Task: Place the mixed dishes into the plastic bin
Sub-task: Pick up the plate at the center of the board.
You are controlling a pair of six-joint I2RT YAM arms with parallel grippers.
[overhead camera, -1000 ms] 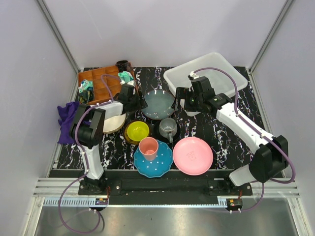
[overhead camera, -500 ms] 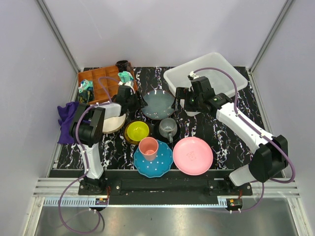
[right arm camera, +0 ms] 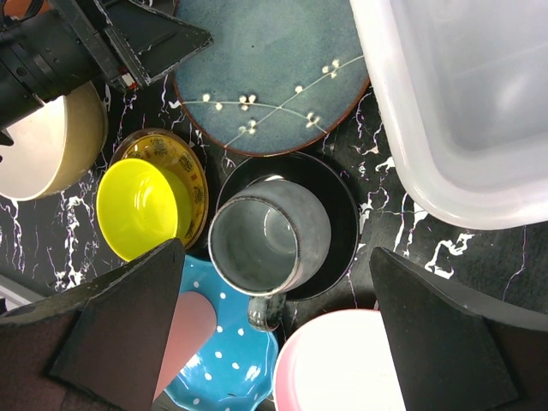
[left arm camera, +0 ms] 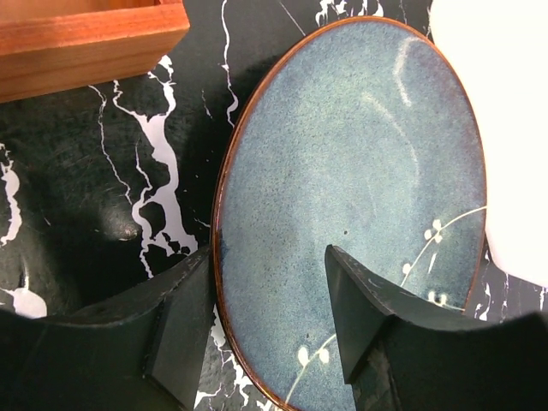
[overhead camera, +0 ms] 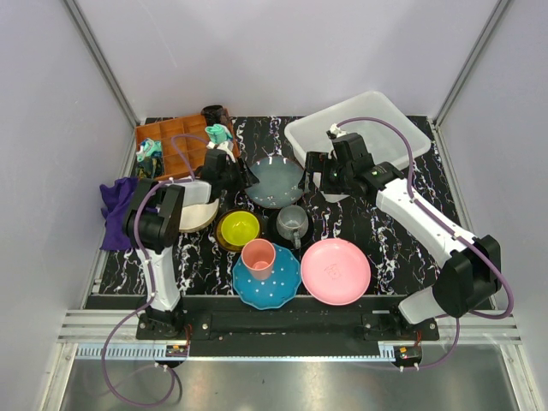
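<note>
Left claw: The left gripper (left arm camera: 267, 257) held its two black fingers apart, astride one edge of the round grey-blue glazed plate (left arm camera: 360, 171). One finger stood outside the rim on the black, white-veined marble tabletop (left arm camera: 128, 171), the other over the plate's face. Nothing was clamped.
Right claw: The right gripper (right arm camera: 274, 342) hung spread wide and empty above the grey ceramic mug (right arm camera: 265, 235), which stood on the round black saucer (right arm camera: 342, 231).
Plate's place: It lay flat on the table between the brown wooden compartment tray (left arm camera: 86, 43) and the large translucent white plastic bin (right arm camera: 479, 103), its edge just beside the bin's corner.
Bin: No dishes showed in the visible part of it.
Neighbours: The small yellow bowl (right arm camera: 141, 205) and the cream bowl (right arm camera: 43, 163) sat near the plate. The saucer lay just beside its rim.
Risk, grip: The plate lay flat, so the outer finger would likely struggle to get under the rim. A squeeze could then have skidded the plate towards the bin or the saucer.
Risk, lift: Pinched at one edge only, the glazed plate could probably have pivoted and slipped out.
Risk, bin wall: A drooping plate might have struck the bin's rim.
Risk, arms: Both grippers worked close around the same plate, so they could have collided.
</note>
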